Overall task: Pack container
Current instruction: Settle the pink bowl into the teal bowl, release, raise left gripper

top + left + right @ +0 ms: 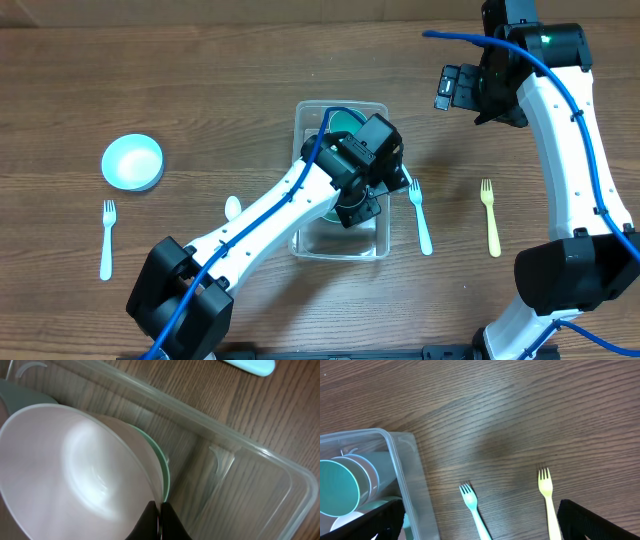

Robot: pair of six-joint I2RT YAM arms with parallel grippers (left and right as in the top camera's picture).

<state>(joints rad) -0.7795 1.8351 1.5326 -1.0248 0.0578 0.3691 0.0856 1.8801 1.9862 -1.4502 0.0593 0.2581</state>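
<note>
Clear rectangular plastic container [340, 247], rounded corners, upright on the table at frame centre (partly filled), long side vertical.

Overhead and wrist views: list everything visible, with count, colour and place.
container: one, clear, table centre
teal cup: one, teal, on its side in the container
white bowl: one, white, nested in green bowl, in the container
green bowl: one, green, under white bowl
blue bowl: one, light blue, far left
blue forks: two, light blue, far left and right of container
yellow fork: one, yellow, farthest right
spoon: one, white, left of container, partly under arm
left gripper: shut on white bowl's rim
right gripper: open, above table, far right
</note>
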